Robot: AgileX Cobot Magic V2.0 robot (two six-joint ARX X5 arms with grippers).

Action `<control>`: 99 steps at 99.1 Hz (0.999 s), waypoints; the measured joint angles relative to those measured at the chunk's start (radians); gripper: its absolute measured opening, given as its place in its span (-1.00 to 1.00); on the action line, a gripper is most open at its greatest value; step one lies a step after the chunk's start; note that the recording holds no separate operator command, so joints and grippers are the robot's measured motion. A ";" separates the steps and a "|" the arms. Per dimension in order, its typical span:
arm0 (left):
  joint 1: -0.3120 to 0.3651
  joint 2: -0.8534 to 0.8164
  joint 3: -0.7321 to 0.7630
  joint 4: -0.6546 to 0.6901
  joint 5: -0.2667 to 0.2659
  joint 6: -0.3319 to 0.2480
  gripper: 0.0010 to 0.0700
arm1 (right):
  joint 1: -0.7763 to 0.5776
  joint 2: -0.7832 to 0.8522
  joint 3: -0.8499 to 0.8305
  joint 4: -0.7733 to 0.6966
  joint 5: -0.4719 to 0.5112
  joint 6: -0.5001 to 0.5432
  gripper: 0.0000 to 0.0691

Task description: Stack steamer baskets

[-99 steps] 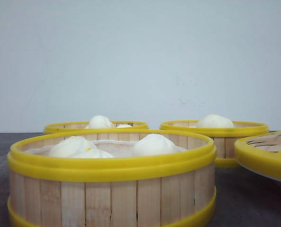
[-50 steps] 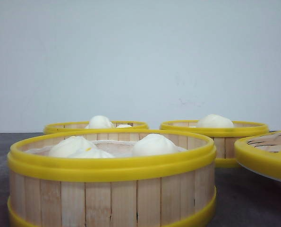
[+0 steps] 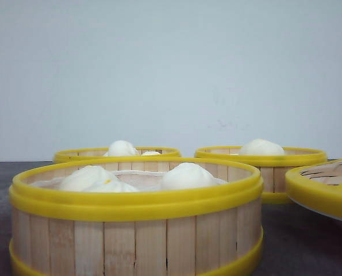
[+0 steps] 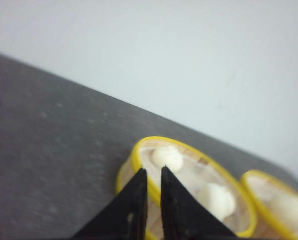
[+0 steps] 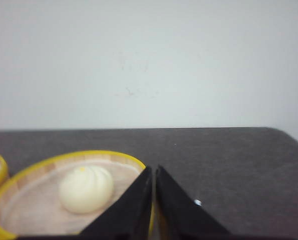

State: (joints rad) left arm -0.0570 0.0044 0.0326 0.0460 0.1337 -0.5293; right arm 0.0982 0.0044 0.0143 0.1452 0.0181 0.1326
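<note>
- Front view: we see the nearest steamer basket (image 3: pixel 136 230) on the dark table (image 3: pixel 297 241), three buns inside.
- Two more baskets, rear left (image 3: pixel 73 154) and rear right (image 3: pixel 274 164), stand apart behind it.
- Lid (image 3: pixel 323 190) at right edge.
- Left gripper (image 4: pixel 152 175) and right gripper (image 5: pixel 154 172): fingers nearly together, gripping nothing.

A large steamer basket (image 3: pixel 136 221) fills the foreground on the dark desk (image 3: pixel 297 244), holding three white buns (image 3: pixel 188 176). Behind it to the left stands a second basket (image 3: pixel 73 154) with buns showing above its rim. A third basket (image 3: pixel 268 169) sits behind to the right, holding one bun (image 3: pixel 261 147). A woven lid (image 3: pixel 326 187) with a yellow rim shows at the right edge.
</note>
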 joint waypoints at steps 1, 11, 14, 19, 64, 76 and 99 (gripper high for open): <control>0.000 0.000 0.000 0.002 0.000 -0.011 -0.96 | 0.000 0.000 0.000 0.004 0.000 0.010 -0.97; 0.000 0.000 0.002 0.034 0.007 -0.120 -0.79 | 0.000 0.000 0.000 0.019 0.000 0.111 -0.97; 0.000 0.004 0.008 0.023 0.005 -0.145 -0.65 | 0.000 0.000 0.000 0.017 0.000 0.135 -0.97; 0.000 0.031 0.036 -0.020 -0.017 -0.169 -0.46 | 0.000 0.000 0.000 0.007 0.000 0.166 -0.97; 0.032 1.224 1.045 -0.519 0.187 0.173 0.07 | 0.001 0.000 0.000 -0.132 -0.175 0.217 -0.97; 0.010 1.487 1.310 -0.801 0.171 0.223 0.09 | 0.001 0.000 0.000 -0.144 -0.225 0.217 -0.97; -0.056 1.750 1.608 -1.086 0.077 0.318 0.10 | 0.001 0.000 0.000 -0.165 -0.259 0.217 -0.97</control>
State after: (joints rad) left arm -0.1135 1.7542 1.6402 -1.0401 0.2111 -0.2115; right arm 0.0990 0.0044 0.0143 -0.0200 -0.2405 0.3492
